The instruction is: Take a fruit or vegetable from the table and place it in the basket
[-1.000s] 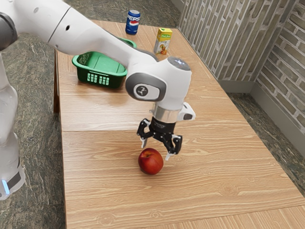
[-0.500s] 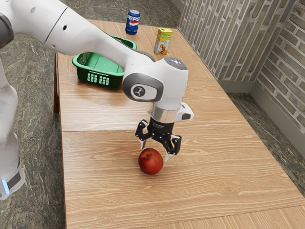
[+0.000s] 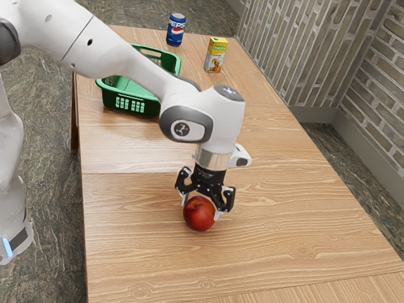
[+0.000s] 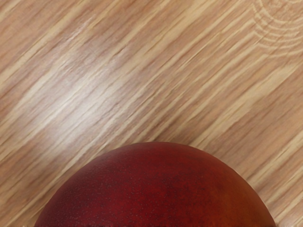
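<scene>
My black gripper [image 3: 201,207] is low over the red fruit [image 3: 199,215] in the exterior view, its fingers open and spread, one toward each side of the fruit's upper part. The fruit, like a peach or nectarine, rests on the wooden table [image 3: 139,252]. In the wrist view the dark red top of the fruit [image 4: 158,189] lies just under my hand, against the wood grain. A green basket [image 3: 131,105] stands further back on the table, partly hidden behind my arm.
At the table's far end are a blue Pepsi can [image 3: 176,30] and a yellow juice carton [image 3: 216,55]. A brick wall [image 3: 303,50] rises beyond the table's edge at the exterior view's right.
My hand has come down and shifted slightly toward the exterior view's left, bringing the spread fingers closer around the fruit. The fruit has stayed where it was.
</scene>
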### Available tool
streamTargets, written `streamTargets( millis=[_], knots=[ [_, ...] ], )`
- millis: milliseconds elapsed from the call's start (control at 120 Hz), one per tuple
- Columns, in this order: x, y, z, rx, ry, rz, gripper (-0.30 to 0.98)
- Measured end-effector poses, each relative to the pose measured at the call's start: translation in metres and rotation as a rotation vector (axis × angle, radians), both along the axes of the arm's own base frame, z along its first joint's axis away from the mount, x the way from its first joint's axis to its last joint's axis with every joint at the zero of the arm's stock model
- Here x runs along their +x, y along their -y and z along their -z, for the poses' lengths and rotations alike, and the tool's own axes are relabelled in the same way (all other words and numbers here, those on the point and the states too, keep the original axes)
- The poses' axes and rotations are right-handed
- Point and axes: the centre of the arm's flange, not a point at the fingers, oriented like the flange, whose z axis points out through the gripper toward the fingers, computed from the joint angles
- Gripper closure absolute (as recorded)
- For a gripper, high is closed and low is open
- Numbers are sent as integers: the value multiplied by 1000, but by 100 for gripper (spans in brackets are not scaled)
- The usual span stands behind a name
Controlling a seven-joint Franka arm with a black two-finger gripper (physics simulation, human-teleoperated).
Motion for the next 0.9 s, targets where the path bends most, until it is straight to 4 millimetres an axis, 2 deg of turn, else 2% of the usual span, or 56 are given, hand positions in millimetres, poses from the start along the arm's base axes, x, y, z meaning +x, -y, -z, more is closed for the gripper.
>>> streamTargets(
  millis=[383,667,767,900],
  knots=[
    [5,1,12,-16,-8,-14,0],
    [5,1,11,-16,-3,-21,19],
    [5,0,6,-12,8,-25,25],
    [2,-4,-12,-9,45,-36,29]
  ],
)
